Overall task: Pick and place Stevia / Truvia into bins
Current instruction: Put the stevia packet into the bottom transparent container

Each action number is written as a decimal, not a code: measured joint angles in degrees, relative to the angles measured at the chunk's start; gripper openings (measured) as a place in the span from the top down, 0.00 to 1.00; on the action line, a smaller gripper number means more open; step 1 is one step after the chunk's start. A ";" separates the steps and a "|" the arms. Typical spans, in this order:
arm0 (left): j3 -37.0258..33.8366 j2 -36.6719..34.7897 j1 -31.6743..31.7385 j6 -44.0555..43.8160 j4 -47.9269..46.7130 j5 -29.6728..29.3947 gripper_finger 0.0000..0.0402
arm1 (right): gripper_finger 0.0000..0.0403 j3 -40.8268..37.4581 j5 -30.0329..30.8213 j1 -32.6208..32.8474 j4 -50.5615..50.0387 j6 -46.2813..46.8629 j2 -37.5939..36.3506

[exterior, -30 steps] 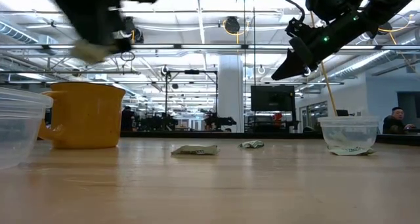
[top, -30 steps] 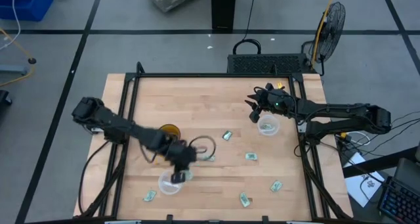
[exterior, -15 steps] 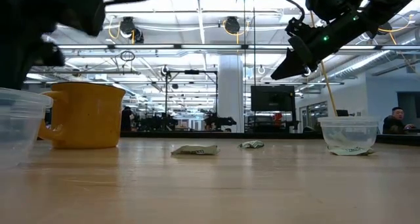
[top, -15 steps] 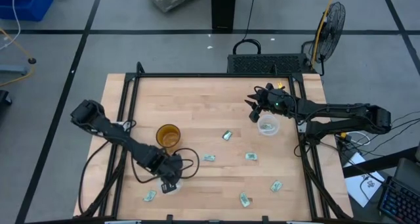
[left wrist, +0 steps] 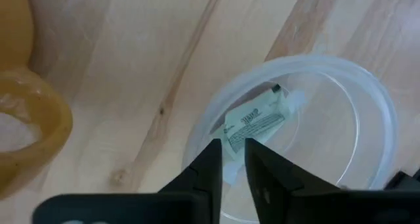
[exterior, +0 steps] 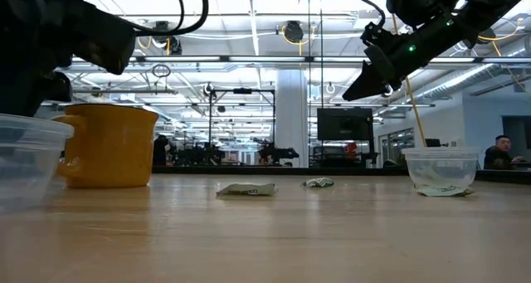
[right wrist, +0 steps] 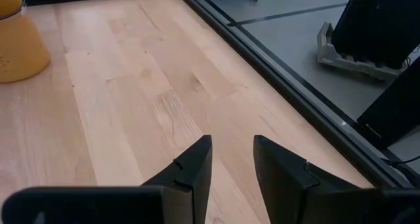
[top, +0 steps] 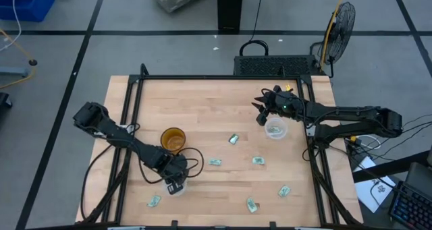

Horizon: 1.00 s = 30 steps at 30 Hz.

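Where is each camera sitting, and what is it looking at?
High view: above the table, looking straight down; both arms show, left gripper and right gripper.
Low view: at tabletop height, looking level across; arms come in from above.
Left wrist view: on the left arm, looking down past its fingers into a clear cup holding a packet.
Right wrist view: on the right arm, looking across bare wood past its fingers.
Shared: the amber cup shows in all four views.

Left end effector (left wrist: pixel 232 159) points down, fingers slightly parted; right end effector (right wrist: pixel 231 159) hovers, fingers parted.
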 joint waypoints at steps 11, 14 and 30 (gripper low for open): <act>4.01 -0.50 5.49 5.41 -0.12 8.95 0.78 | 0.74 0.00 0.04 -0.04 2.72 -0.47 0.00; 6.06 -0.50 7.36 7.29 -0.40 11.54 0.78 | 0.74 0.00 0.02 -0.04 5.20 -1.91 0.00; 9.87 -0.52 -6.89 -21.23 -13.48 16.91 0.78 | 0.74 0.00 0.06 -0.04 17.39 -11.39 0.00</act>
